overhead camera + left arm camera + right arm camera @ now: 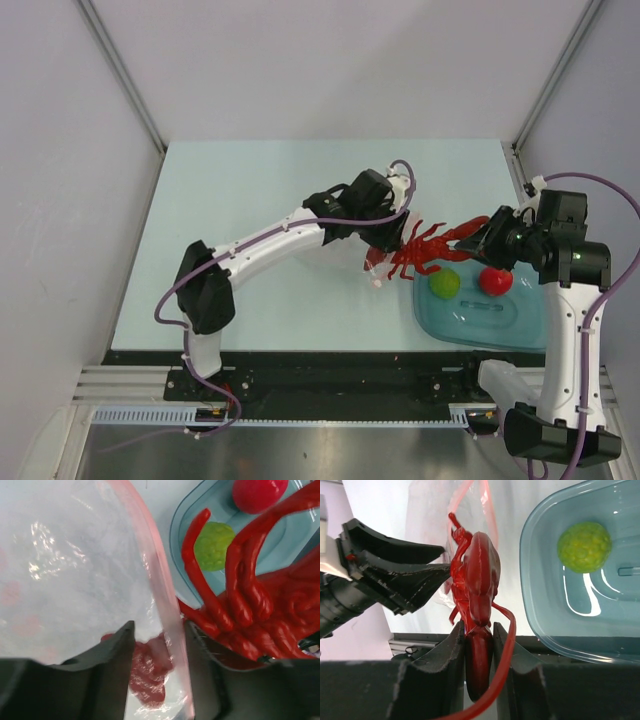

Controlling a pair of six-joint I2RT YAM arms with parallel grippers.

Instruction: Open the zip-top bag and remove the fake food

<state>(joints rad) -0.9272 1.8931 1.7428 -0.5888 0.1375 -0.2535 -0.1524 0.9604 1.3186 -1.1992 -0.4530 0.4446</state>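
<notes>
The right gripper (479,630) is clamping both fingers on one end of the lobster (476,575) and is holding it well above the table (250,200), between the bag and the tray. The toy is looking like hard, glossy moulded plastic: light and stiff, probably slippery on its rounded shell, with thin feelers and legs that are likely to bend or snag. The thick end, where the fingers are gripping now, is judged the soundest place to hold it.

The left gripper (159,630) is closing on the rim of the bag (75,565), with the pinkish zip strip running up between its fingers. The plastic is thin, clear and crinkled, so it is likely to be limp and to slide unless it is held at the stiffer strip. A red patch is showing through the film between the fingers, so part of the lobster is probably sitting in the bag's mouth, though the pictures are not settling this.

Further out, the green ball (584,546) and the red fruit (495,281) are lying apart from each other in the teal tray (545,605), beside the lobster.

No brand, label or readable writing is showing on anything.
</notes>
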